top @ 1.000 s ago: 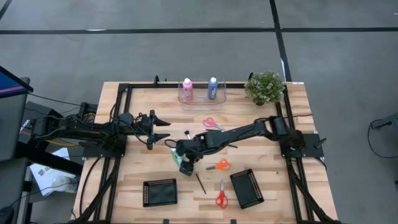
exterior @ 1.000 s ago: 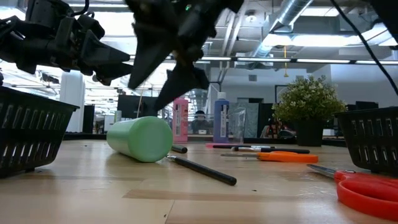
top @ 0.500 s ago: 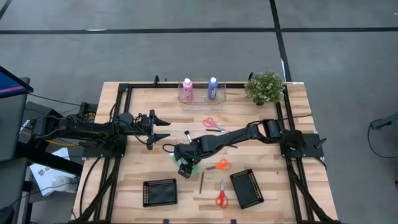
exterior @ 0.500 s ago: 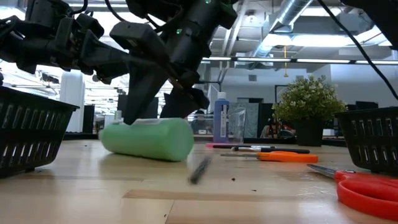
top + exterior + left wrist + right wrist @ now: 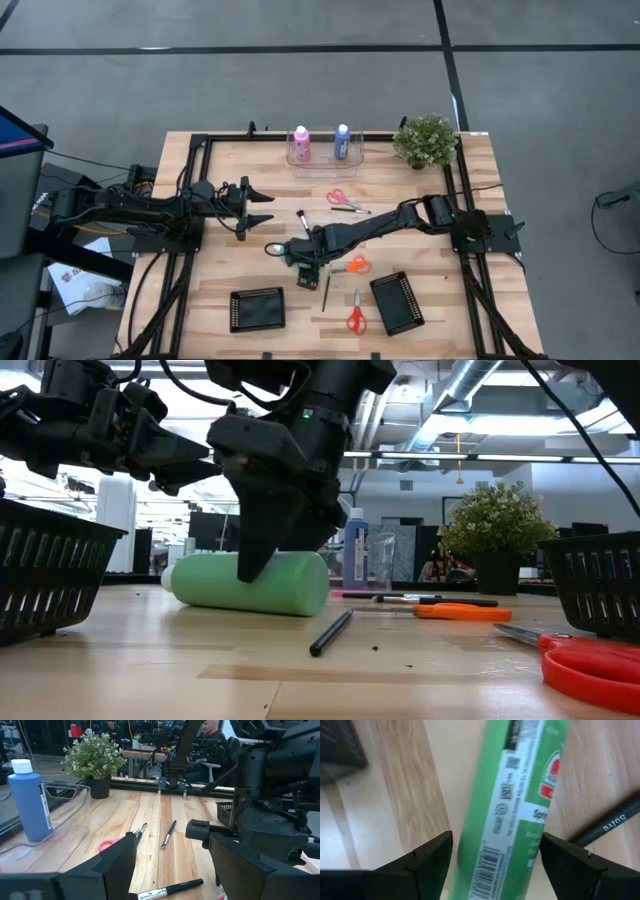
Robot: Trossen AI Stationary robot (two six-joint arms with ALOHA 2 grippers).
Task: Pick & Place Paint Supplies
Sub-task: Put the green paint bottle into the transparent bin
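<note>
The green paint bottle (image 5: 290, 250) lies on its side mid-table, its white cap (image 5: 272, 248) toward the left edge. My right gripper (image 5: 497, 840) is open and down over it, one finger on each side of its body (image 5: 285, 580). The pink bottle (image 5: 301, 146) and blue bottle (image 5: 342, 141) stand in a clear tray (image 5: 322, 158) at the far edge. One dark brush (image 5: 326, 293) lies just near of the green bottle, another (image 5: 302, 220) just far of it. My left gripper (image 5: 262, 205) hovers open left of centre. My right gripper comes from above, pointing down, with its fingers (image 5: 427, 865) across the green bottle's labelled body (image 5: 510, 820), close against both sides. Whether the pads touch the bottle I cannot tell. The bottle rests on its side on the table.
Pink scissors (image 5: 343, 200), orange scissors (image 5: 352, 266) and red scissors (image 5: 355, 312) lie around the right gripper. Two black baskets (image 5: 257, 309) (image 5: 396, 302) sit at the near edge. A potted plant (image 5: 426, 140) stands at the far right corner.
My right gripper has come down over the green bottle and shifted slightly toward the right edge. The bottle has swung from pointing near-far to lying left-right, cap toward the left. The dark brush beside it was knocked and turned about on the table.
</note>
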